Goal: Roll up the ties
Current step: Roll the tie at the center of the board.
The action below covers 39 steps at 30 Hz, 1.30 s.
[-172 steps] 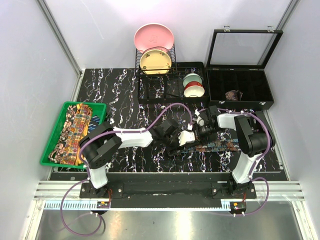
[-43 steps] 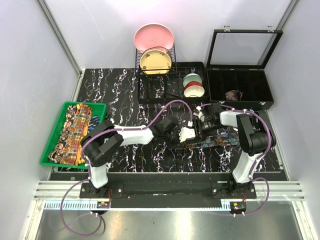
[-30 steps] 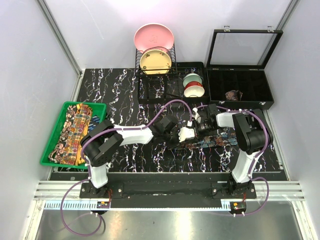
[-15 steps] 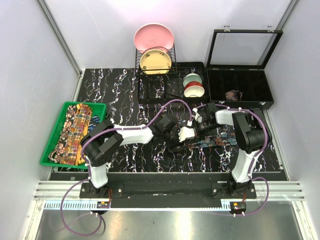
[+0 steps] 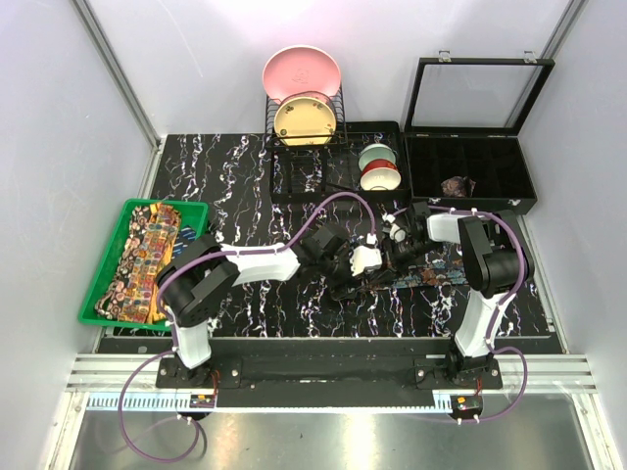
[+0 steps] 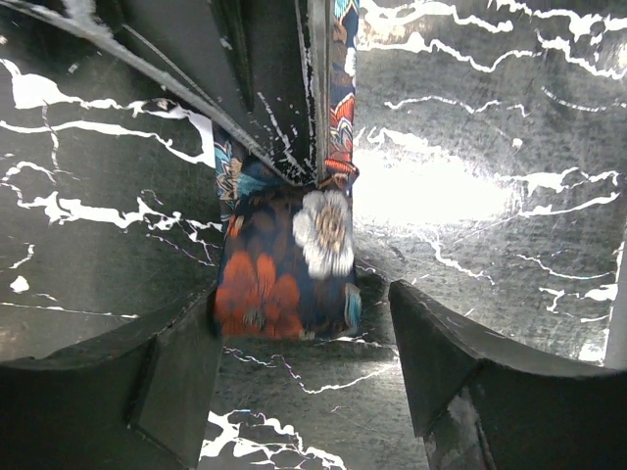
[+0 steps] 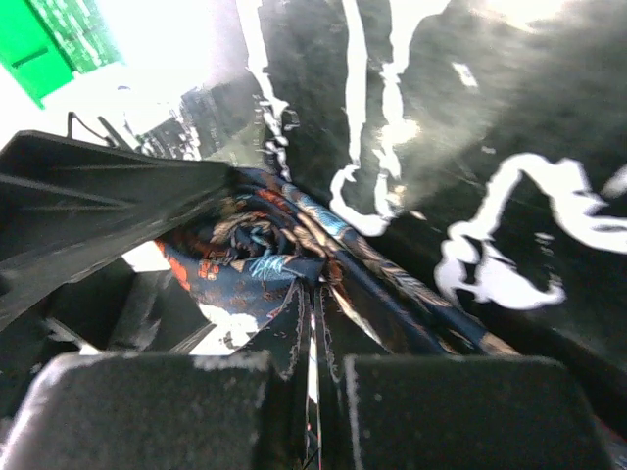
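Clamps the right tool [image 7: 313,367] shut on the dark blue tie [image 6: 289,259], mid-right on the near bench [image 5: 245,186], probably anchoring its started coil, with the left tool [image 6: 304,305] spread wide astride the folded end, seemingly ready to pinch.

— What carries everything?
— A black table [image 5: 245,166] veined in white.
— And directly on it?
— A green basket [image 5: 167,203] at the left edge, a dish rack [image 5: 304,181] at the back, a black case [image 5: 470,204] just beside that, and a dark patterned tie [image 5: 441,276] lying front right.
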Each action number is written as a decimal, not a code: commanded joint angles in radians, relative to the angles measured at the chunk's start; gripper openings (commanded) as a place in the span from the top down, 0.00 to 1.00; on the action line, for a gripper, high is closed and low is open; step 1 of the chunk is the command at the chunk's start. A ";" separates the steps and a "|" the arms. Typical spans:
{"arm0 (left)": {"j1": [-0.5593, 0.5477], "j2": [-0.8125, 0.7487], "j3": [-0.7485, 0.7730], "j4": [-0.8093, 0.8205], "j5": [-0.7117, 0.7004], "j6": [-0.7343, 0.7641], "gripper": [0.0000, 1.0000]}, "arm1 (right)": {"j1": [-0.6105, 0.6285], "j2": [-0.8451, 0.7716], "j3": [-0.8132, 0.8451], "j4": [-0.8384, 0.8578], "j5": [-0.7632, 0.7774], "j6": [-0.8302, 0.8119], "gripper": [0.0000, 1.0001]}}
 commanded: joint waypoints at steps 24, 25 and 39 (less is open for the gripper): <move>0.005 0.147 0.092 0.155 0.041 -0.107 0.58 | -0.017 0.039 0.042 -0.062 0.126 0.015 1.00; 0.005 0.148 0.095 0.114 0.033 -0.103 0.63 | -0.017 0.036 0.042 -0.059 0.107 0.013 1.00; 0.012 0.119 0.129 -0.250 -0.054 0.086 0.87 | -0.070 -0.101 0.072 -0.082 -0.164 0.034 0.62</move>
